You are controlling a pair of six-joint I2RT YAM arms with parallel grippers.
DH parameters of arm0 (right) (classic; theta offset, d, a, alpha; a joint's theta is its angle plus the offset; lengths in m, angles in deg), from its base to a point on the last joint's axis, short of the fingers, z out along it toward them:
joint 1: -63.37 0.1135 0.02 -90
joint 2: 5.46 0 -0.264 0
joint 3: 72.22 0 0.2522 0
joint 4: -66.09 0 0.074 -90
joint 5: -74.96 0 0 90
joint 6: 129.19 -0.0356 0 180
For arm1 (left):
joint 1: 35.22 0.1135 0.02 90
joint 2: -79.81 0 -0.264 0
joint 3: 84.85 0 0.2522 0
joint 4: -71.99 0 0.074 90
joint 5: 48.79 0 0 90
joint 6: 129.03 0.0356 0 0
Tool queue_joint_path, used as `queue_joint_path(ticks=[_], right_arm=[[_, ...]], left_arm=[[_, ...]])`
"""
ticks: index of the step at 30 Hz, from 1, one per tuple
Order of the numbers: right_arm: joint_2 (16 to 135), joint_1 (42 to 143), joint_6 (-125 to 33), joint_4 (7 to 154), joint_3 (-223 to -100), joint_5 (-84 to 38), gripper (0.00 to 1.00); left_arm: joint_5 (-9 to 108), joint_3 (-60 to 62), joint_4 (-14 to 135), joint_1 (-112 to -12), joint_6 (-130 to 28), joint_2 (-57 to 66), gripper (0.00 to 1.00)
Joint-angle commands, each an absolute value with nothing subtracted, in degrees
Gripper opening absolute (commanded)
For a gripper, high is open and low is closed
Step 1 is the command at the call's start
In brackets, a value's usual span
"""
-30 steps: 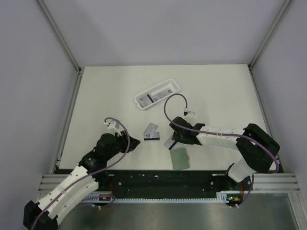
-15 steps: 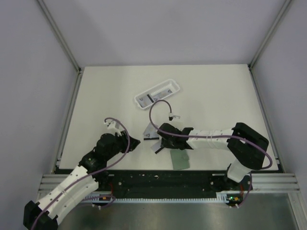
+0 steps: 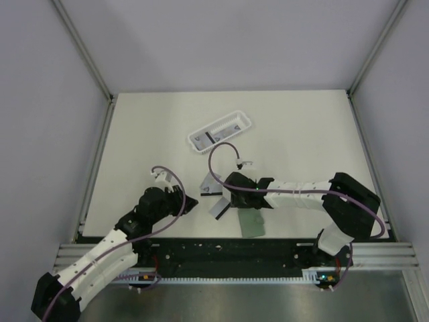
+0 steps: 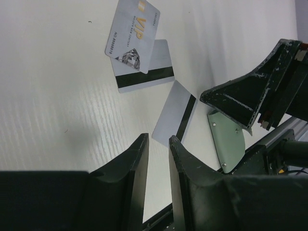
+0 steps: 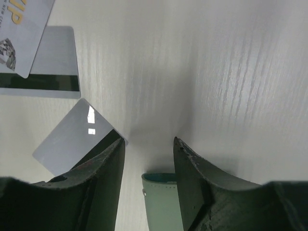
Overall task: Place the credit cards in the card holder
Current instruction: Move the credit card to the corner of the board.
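At table centre: R gripper jaws well apart, empty, just beside one credit card, card holder near; L gripper slit-wide, empty.

A silver VIP card lies face-up, overlapping a light-grey card whose black stripe faces up. A third grey card, stripe up, sits apart at an angle, between that pair and the flat sage-green card holder.

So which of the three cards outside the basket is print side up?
The VIP card, overlapping a striped card; the third card lies apart, stripe up too.
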State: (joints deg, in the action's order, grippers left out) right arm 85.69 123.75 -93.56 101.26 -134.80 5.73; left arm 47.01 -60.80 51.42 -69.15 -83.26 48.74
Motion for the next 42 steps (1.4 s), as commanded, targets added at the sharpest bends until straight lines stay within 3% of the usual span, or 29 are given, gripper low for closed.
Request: queue_joint_path(ticks=[1, 5, 12, 30, 42], right_arm=[[88.6, 120.9, -87.6, 97.4, -136.7, 4.2, 0.45], [91.5, 120.2, -85.1, 92.5, -137.1, -1.7, 0.42], [92.0, 120.5, -83.9, 89.4, -135.8, -8.4, 0.36], [91.4, 125.6, -85.5, 86.5, -132.7, -12.8, 0.34], [88.7, 126.0, -85.9, 85.5, -130.0, -13.5, 0.34]], left_arm=[[51.3, -62.0, 60.5, -68.9, -81.8, 46.6, 0.27], [53.7, -63.2, 64.1, -69.1, -82.2, 43.5, 0.16], [53.7, -64.9, 67.4, -69.0, -82.4, 39.7, 0.09], [54.0, -65.2, 73.3, -69.1, -82.3, 27.3, 0.03], [51.6, -67.0, 64.7, -73.4, -86.8, 30.9, 0.00]])
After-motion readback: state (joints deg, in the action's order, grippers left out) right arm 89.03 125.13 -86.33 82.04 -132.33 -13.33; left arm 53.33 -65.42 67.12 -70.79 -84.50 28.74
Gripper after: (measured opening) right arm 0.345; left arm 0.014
